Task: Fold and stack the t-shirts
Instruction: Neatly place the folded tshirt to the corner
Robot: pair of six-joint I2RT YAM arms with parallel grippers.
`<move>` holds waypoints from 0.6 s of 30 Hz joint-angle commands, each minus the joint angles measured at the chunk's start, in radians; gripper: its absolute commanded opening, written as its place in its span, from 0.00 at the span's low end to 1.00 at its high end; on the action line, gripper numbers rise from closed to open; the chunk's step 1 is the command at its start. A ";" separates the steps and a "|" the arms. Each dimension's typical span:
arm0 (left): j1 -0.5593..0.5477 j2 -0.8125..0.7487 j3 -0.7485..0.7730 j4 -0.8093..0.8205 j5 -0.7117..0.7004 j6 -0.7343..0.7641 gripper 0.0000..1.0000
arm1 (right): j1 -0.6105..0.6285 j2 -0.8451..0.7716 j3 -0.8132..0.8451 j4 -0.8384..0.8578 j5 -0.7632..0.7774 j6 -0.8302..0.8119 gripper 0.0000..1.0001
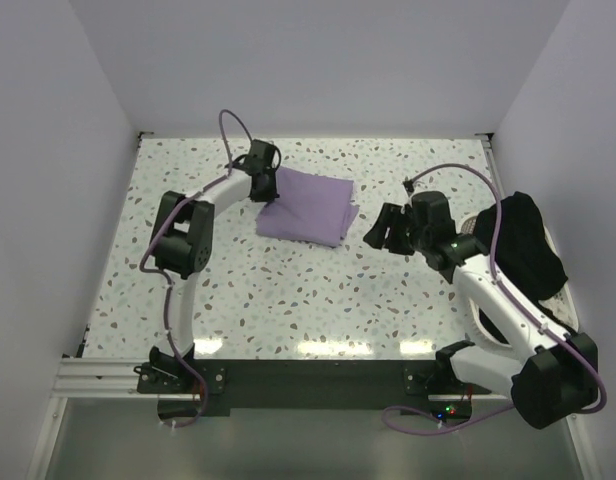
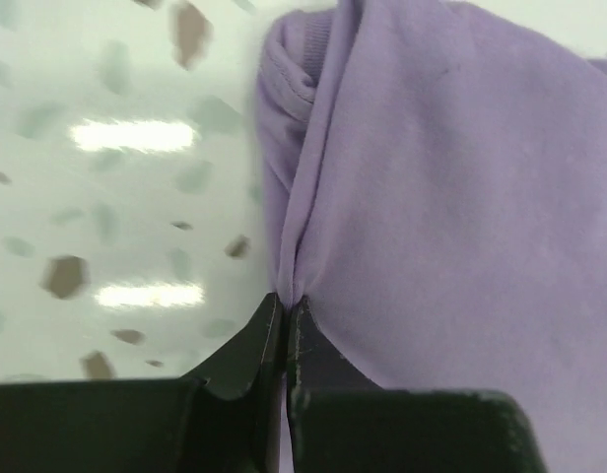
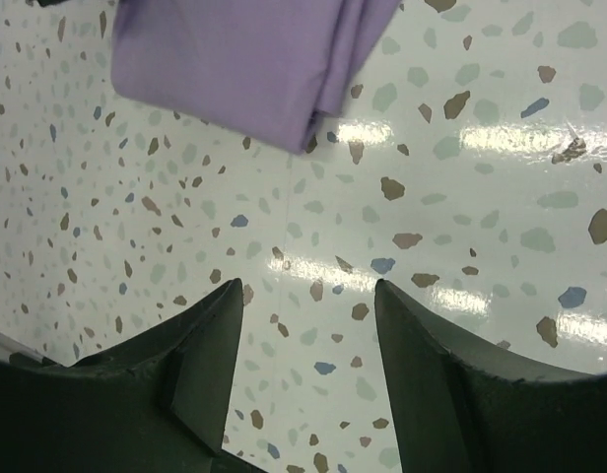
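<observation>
Lavender t-shirt [image 1: 308, 207] lies upper-centre of frame: left jaws pinched on its upper-left edge, right jaws wide, empty, near its right edge.

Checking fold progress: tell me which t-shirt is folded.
The lavender t-shirt, a flat folded rectangle, its edge pinched by the left fingers; the black t-shirt lies bunched on the right.

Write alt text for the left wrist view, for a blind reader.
The left gripper is pinched shut on the edge of the lavender t-shirt, whose fabric bunches into a crease at the tips. The glossy speckled table shows to the left.
</observation>
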 commanded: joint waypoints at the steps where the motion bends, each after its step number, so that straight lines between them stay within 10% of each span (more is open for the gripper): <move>1: 0.040 0.052 0.108 -0.119 -0.353 0.150 0.00 | 0.013 -0.058 -0.027 -0.038 0.001 -0.030 0.59; 18: 0.290 0.199 0.256 0.243 -0.637 0.614 0.00 | 0.019 -0.121 -0.104 -0.066 -0.041 -0.077 0.58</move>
